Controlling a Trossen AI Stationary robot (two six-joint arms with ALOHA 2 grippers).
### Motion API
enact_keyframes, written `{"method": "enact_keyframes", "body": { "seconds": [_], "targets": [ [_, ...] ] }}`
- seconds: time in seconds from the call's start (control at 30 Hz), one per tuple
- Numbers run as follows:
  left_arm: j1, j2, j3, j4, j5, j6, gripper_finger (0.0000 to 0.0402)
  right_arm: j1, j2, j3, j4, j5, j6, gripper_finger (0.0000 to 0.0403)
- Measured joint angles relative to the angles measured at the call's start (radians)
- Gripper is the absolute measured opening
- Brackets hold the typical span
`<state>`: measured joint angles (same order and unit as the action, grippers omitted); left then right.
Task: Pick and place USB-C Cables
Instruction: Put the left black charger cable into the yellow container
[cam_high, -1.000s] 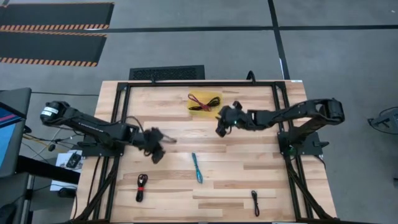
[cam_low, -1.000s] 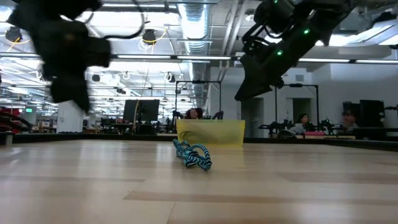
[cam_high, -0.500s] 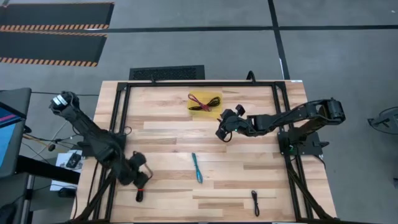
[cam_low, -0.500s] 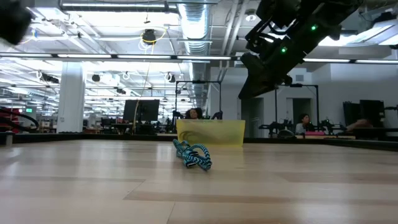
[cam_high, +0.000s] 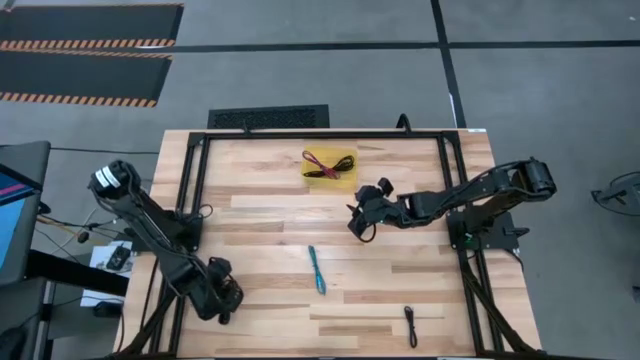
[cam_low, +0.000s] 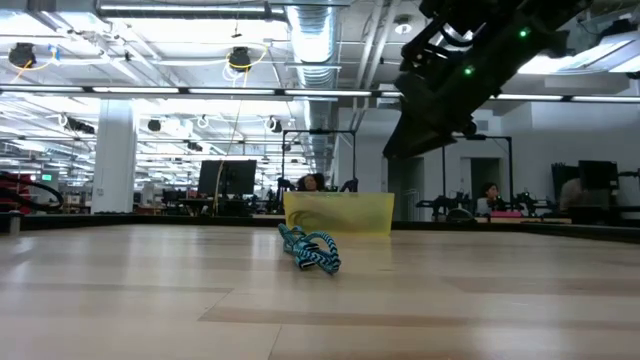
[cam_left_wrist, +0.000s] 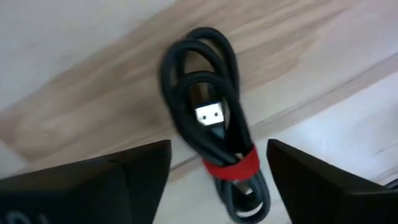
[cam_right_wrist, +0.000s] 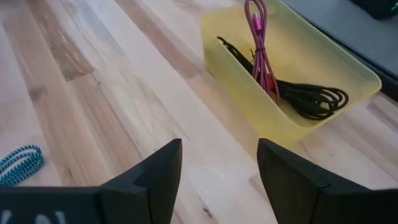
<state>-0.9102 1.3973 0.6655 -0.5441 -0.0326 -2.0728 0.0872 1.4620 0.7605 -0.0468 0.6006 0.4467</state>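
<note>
My left gripper (cam_high: 222, 300) hangs open over the table's near-left part. In the left wrist view its gripper (cam_left_wrist: 219, 149) stands with a finger on either side of a coiled black cable with a red tie (cam_left_wrist: 211, 118), which lies flat on the wood; no touch shows. My right gripper (cam_high: 358, 218) (cam_right_wrist: 219, 149) is open and held above mid-table, near a yellow tray (cam_high: 350, 160) (cam_right_wrist: 249, 99). A magenta cable (cam_right_wrist: 260, 50) and a black cable (cam_right_wrist: 311, 99) lie in the tray. The light blue cable (cam_high: 317, 270) (cam_low: 310, 250) and a small black cable (cam_high: 410, 325) lie on the table.
A black frame rail (cam_high: 320, 134) runs along the table's far edge, with further rails down both sides. Bare wood lies between the blue cable and the near edge. In the low view the right arm (cam_low: 450, 80) hangs above the tray (cam_low: 340, 213). People sit far behind.
My left gripper has swung from the table's left middle toward the near-left corner and come down over the black-and-red cable, leaving the low view. None of the cables has moved.
</note>
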Motion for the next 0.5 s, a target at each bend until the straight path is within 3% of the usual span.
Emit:
{"method": "enact_keyframes", "body": {
  "seconds": [0.13, 0.23, 0.37, 0.5],
  "targets": [
    [0.031, 0.058, 0.000, 0.053, 0.038, 0.066, 0.0286, 0.000, 0.000, 0.000, -0.008, 0.000, 0.001, 0.0234],
    [0.073, 0.077, 0.005, 0.047, 0.120, 0.164, 0.0284, 0.000, 0.000, 0.000, -0.017, 0.000, 0.001, 0.0234],
    [0.135, 0.073, 0.003, 0.010, 0.166, 0.263, 0.0239, 0.000, 0.000, 0.000, -0.044, 0.012, 0.001, 0.0234],
    [0.195, 0.065, 0.013, -0.040, 0.128, 0.402, 0.0157, 0.000, 0.000, 0.000, -0.047, 0.027, -0.001, 0.0234]
  ]
}}
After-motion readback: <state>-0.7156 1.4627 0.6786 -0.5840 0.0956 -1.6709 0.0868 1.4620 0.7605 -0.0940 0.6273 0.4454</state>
